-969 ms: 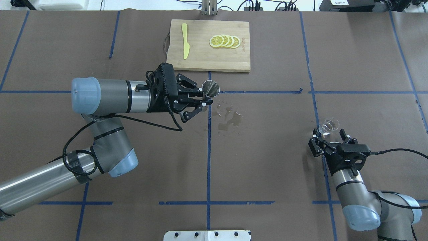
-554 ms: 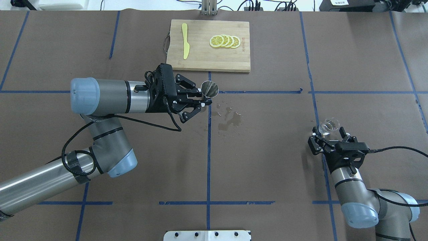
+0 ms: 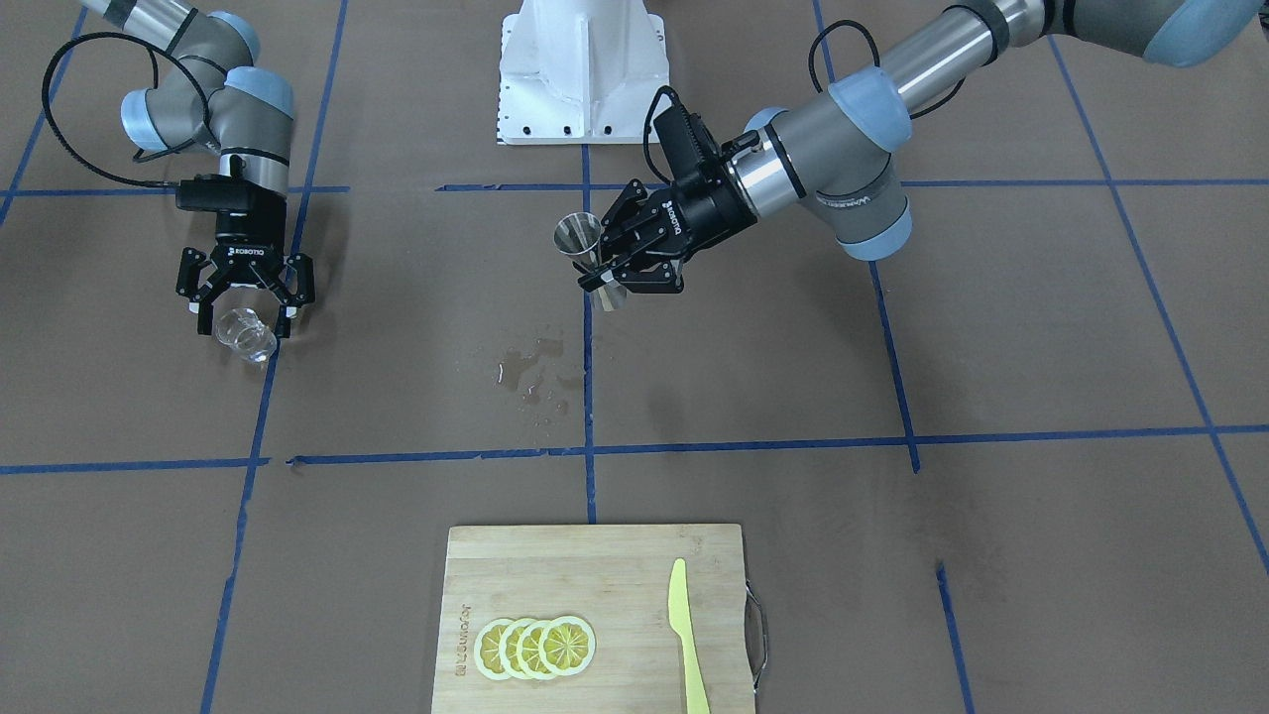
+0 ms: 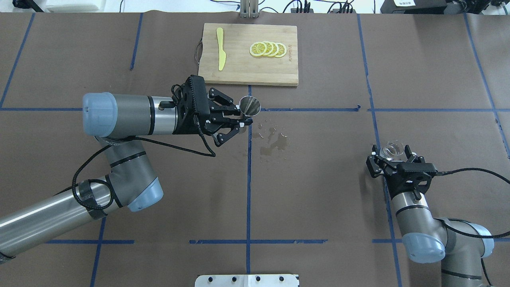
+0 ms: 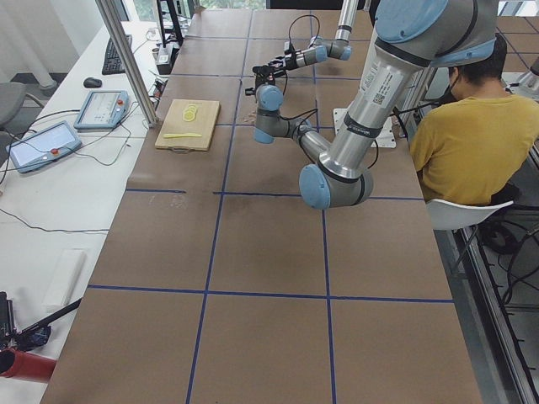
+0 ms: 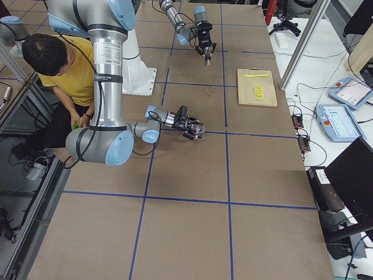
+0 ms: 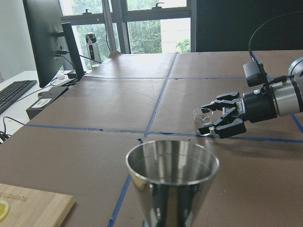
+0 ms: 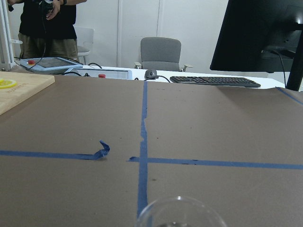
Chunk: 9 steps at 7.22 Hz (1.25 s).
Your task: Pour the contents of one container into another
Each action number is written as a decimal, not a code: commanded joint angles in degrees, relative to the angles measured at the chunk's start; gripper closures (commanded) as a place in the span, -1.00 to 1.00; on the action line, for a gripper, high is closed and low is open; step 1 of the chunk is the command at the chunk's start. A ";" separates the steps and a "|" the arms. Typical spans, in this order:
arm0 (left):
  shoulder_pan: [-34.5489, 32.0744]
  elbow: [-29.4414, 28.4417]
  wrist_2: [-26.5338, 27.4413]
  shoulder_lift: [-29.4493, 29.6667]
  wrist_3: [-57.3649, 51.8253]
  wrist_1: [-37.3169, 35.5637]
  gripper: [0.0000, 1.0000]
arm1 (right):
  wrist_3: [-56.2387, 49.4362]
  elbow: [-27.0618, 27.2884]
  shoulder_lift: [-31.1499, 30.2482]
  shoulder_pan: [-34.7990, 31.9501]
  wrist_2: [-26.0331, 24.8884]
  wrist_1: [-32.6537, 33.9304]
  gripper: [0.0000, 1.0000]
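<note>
Over table (image 4: 318,199), left gripper (image 4: 243,120) clamps jigger (image 4: 250,106); right gripper (image 4: 392,155), seemingly apart, flanks glass cup (image 4: 391,149).

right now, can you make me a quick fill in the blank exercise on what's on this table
1. The left hand grips the steel jigger; the right hand grips ____.
2. The clear glass cup sits at the open fingertips of the ____ hand.
3. The lemon slices on the cutting board number ____.
4. The wet patch lies nearer the ____ hand.

Missing words: nothing; right; four; left
</note>
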<state>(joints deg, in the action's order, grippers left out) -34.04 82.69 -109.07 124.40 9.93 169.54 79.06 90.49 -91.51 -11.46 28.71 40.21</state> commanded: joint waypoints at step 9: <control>0.03 1.41 0.00 -0.91 0.09 0.09 1.00 | -9.50 1.60 0.63 -2.06 -0.85 -8.19 1.00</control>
<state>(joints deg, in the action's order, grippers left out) -34.01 83.58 -109.07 123.67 9.95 169.63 73.42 90.62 -90.81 -12.70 27.90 34.70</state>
